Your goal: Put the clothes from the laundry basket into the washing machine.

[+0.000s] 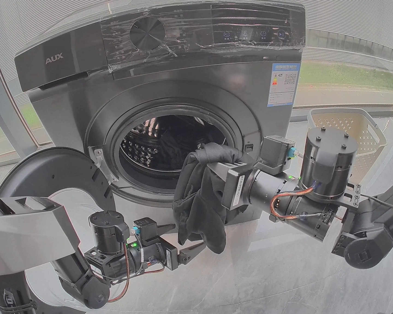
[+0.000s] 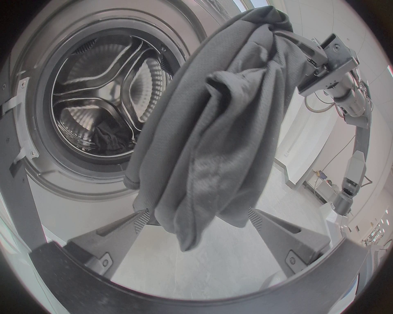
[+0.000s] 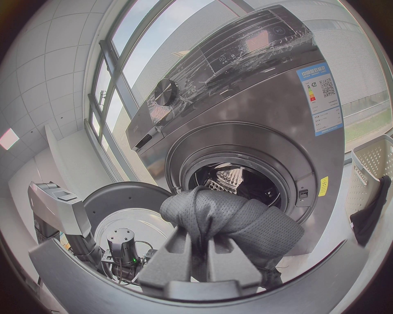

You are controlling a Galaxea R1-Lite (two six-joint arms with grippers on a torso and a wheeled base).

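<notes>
Down at floor level it's all pale glossy stone tile [image 1: 274, 276], shiny enough to throw reflections, and the dark grey washing machine [image 1: 165, 84] stands right on it with its back to a wall of big windows [image 1: 343, 10]; grass and a road show outside. Its control panel is wrapped in crinkly clear film. The round door [image 1: 45, 175] is swung fully open to the robot's left, so the drum [image 1: 157, 140] is wide open, and a dark piece of clothing [image 2: 110, 137] lies in the bottom of it. A white perforated laundry basket [image 1: 365, 128] sits on the floor just beside the machine on the robot's right, with another dark cloth [image 3: 370, 212] draped over its rim.

Now the main thing: a dark grey garment [image 1: 201, 201] is up in the air in front of the lower right part of the drum opening, outside the machine. The right gripper [image 3: 199, 245] is clamped tight on its bunched top end, with a knot of fabric bulging over the fingers. From there it hangs pretty much straight down, long axis vertical, the gathered end up by the door lip and the loose folded end pointing at the floor.

The left gripper [image 1: 188, 237] sits low, just under and beside that dangling end, fingers spread wide with nothing in them. In the left wrist view the bottom of the garment drops between the two fingers, but I can't tell if it actually touches them
</notes>
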